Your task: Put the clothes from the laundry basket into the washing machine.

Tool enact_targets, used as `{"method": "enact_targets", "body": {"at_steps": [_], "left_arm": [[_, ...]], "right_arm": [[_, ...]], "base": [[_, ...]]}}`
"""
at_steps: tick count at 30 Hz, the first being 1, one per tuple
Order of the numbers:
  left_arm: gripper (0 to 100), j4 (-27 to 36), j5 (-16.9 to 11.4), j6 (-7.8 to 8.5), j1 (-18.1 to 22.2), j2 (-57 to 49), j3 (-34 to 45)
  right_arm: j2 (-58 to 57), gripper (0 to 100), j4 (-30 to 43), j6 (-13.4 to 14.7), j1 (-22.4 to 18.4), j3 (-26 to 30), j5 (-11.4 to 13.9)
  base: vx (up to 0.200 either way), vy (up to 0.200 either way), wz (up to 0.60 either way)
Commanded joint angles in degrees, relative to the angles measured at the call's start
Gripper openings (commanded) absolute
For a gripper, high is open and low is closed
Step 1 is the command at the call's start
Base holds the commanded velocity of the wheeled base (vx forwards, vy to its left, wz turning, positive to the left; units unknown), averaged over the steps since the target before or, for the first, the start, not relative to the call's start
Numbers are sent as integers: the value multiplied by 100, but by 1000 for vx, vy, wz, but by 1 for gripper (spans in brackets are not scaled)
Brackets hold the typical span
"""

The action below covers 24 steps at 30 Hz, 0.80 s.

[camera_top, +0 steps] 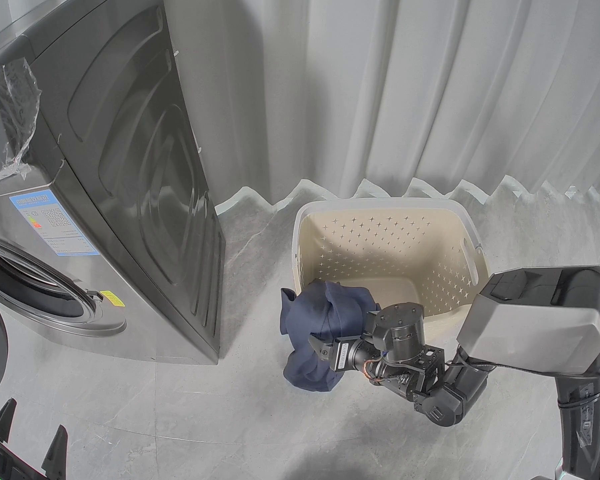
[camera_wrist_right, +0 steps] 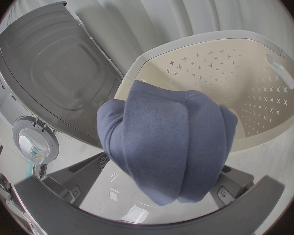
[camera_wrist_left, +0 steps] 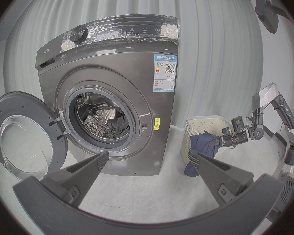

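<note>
A navy blue garment (camera_top: 323, 331) hangs over the near left corner of the cream laundry basket (camera_top: 393, 248), partly outside it above the floor. My right gripper (camera_top: 321, 349) is starting to close on it; the cloth (camera_wrist_right: 166, 141) bulges between the fingers and hides their tips. The grey washing machine (camera_top: 113, 168) stands to the left with its round door (camera_wrist_left: 23, 134) swung open. A dark garment (camera_wrist_left: 118, 126) lies in the drum. My left gripper (camera_top: 31, 433) hovers low in front of the machine, open and holding nothing (camera_wrist_left: 147, 159).
A white curtain (camera_top: 413, 81) hangs behind the basket and machine. Grey floor (camera_top: 200, 401) lies open between the washer front and the basket. The basket (camera_wrist_right: 225, 79) interior looks bare where it shows.
</note>
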Motion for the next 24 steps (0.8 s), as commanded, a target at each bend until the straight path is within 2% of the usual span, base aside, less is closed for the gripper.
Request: {"method": "enact_targets", "body": {"at_steps": [1,8,14,17,20,24], "left_arm": [[100,-1,0,-6,1,-49,92],[100,-1,0,-6,1,-49,92],[100,-1,9,-32,1,-49,92],[100,-1,9,-32,1,-49,92],[100,-1,9,-23,1,-49,92],[100,-1,-8,38,1,-49,92]], "right_arm": [[144,0,-67,-14,-6,3,-24],[-76,0,-94,-5,73,143,-24],[-1245,0,-656,-93,425,1277,293],[-1966,0,-797,-242,548,1840,363],[-2695,0,-823,-348,662,2376,539],[-3636,0,-920,-506,820,2798,706]], "base": [[0,0,0],[0,0,0],[0,0,0],[0,0,0],[0,0,0],[0,0,0]]}}
